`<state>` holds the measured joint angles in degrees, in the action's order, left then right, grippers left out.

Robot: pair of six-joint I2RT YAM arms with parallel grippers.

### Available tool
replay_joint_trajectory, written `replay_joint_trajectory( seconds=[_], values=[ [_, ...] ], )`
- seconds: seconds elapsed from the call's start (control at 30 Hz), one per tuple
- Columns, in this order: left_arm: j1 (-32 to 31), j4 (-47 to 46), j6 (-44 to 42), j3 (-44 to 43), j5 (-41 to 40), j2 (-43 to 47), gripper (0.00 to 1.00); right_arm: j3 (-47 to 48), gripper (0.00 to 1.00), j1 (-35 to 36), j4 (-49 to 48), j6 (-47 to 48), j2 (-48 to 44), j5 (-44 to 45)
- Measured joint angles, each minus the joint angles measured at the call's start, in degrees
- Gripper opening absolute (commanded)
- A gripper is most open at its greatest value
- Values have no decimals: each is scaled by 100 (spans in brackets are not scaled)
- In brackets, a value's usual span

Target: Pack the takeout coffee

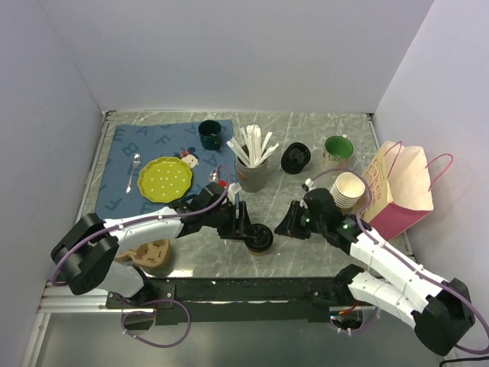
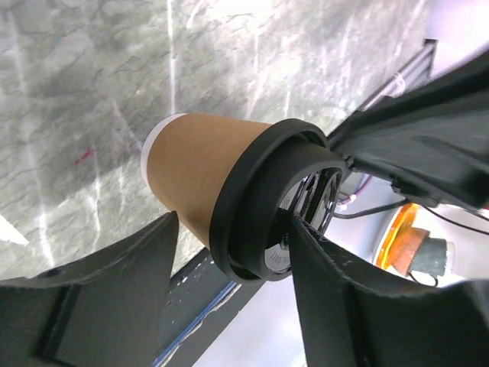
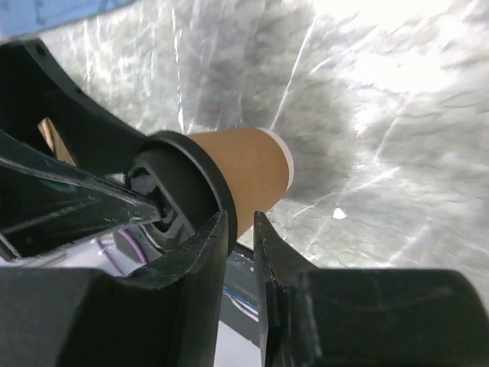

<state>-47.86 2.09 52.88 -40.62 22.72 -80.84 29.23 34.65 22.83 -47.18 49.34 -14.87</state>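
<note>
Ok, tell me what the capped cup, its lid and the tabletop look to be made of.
Cup: tan paper by the look, matte, with a white base edge.
Lid: probably black plastic, smooth, with a faint sheen on its moulded rim.
Tabletop: grey veined stone or a marble-look laminate, with glossy reflections.

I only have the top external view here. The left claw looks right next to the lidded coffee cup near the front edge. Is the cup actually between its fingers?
Observer: Yes. The left wrist view shows the takeout coffee with its black lid between the fingers of the left claw; whether they press it, I cannot tell.
Operator: And the right claw?
Observer: The right wrist view shows the right claw all but shut, holding nothing, with the cup just beyond its tips.
Operator: Is the lid seated?
Observer: Its rim sits evenly round the cup's mouth on the side the left wrist view shows.
</note>
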Motion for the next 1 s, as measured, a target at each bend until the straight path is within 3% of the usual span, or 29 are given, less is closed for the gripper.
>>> replay_joint_trajectory(
  seconds=[0.23, 0.33, 0.4, 0.6, 0.7, 1.0],
  values=[
    [-7, 1084, -240, -564, -271, 11, 79, 1357, 35, -9, 922, 275, 144, 190],
    [0, 1429, -348, -929, -289, 15, 92, 1591, 39, -9, 1040, 319, 74, 197],
    [0, 1600, -437, -1248, -280, 28, 95, 1611, 40, -9, 1220, 363, 7, 219],
    [0, 1891, -658, -1812, -404, 264, 99, 1690, 46, 17, 1801, 542, -33, 400],
    [0, 2138, -715, -1851, -787, 511, 97, 1919, 50, 98, 1967, 741, 70, 518],
    [2, 2791, -669, -1311, -1731, 1580, 97, 3014, 52, 743, 2013, 1891, 1517, 811]
  ],
)
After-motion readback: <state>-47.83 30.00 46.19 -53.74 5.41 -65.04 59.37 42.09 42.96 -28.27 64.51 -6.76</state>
